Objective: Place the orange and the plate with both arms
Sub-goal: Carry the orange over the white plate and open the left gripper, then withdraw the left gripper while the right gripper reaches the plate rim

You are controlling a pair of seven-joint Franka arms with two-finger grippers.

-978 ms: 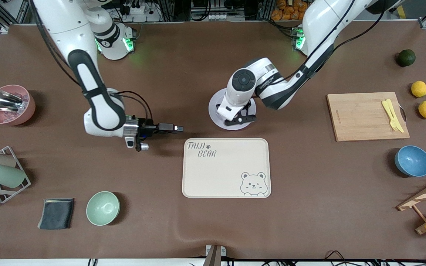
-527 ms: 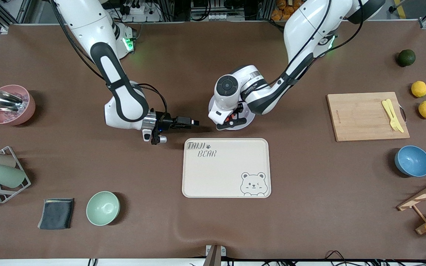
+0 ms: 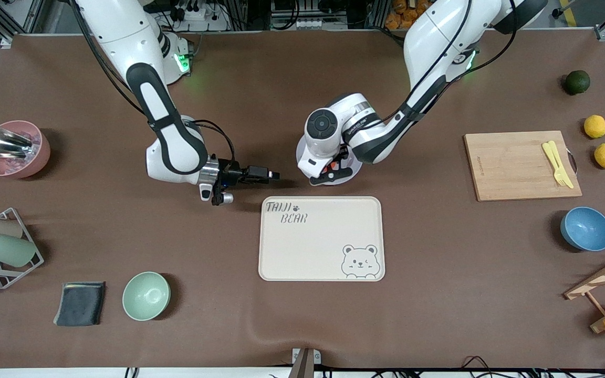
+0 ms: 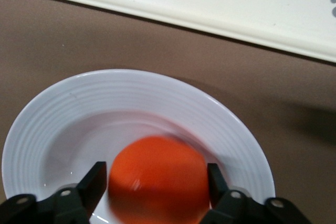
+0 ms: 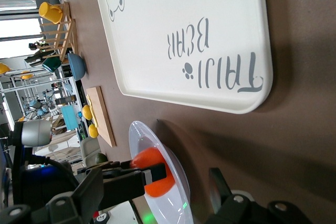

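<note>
White plate (image 4: 157,103), upper centre of the front view, carries the orange (image 4: 157,179); left gripper (image 4: 157,187) reaches down, fingers spread around it. Right gripper (image 3: 276,175) hovers level beside the plate, fingers apart.

Even overhead light w/ soft shadows under the arms. Left wrist view: orange (image 4: 156,179) looks motion-blurred, maybe just too close; plate (image 4: 220,129) rim sharp. Windows glare at right wrist view's edge.

The orange (image 4: 156,180) sits in the plate (image 4: 63,109), beside the tray (image 3: 321,239).
</note>
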